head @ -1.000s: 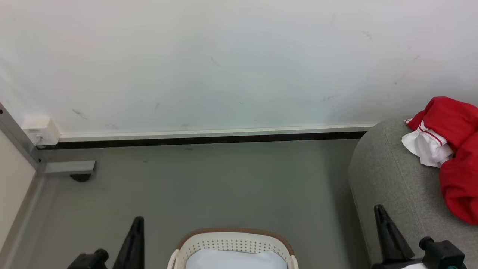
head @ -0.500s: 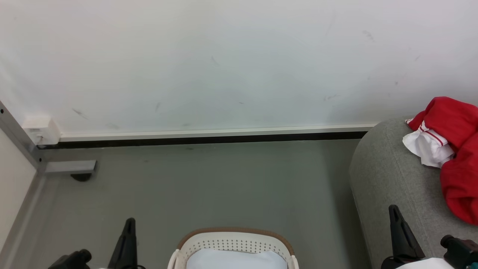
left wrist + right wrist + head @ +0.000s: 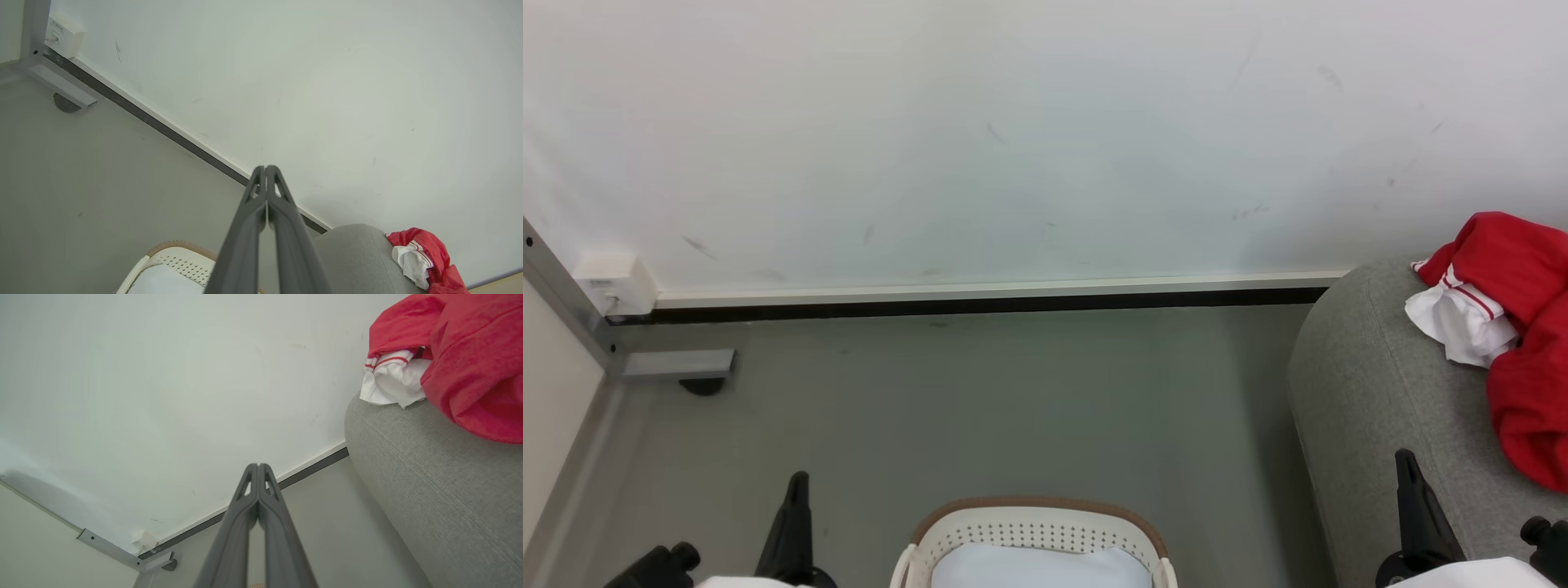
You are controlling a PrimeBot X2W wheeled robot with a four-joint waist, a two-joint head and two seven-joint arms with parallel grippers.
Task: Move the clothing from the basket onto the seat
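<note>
While left fingers (image 3: 249, 228) and right fingers (image 3: 241, 522) are each closed, the clothing (image 3: 1515, 261) lies apart on the seat (image 3: 1372, 384).

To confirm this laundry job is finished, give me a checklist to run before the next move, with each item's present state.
1. The clothing lies on the seat: ok.
2. No red garment left in the basket: cannot tell; its visible part holds a pale sheet, and the rest is cut off by the frame.
3. The left tool is shut and holds nothing: ok.
4. The right tool is shut and holds nothing: ok.
</note>
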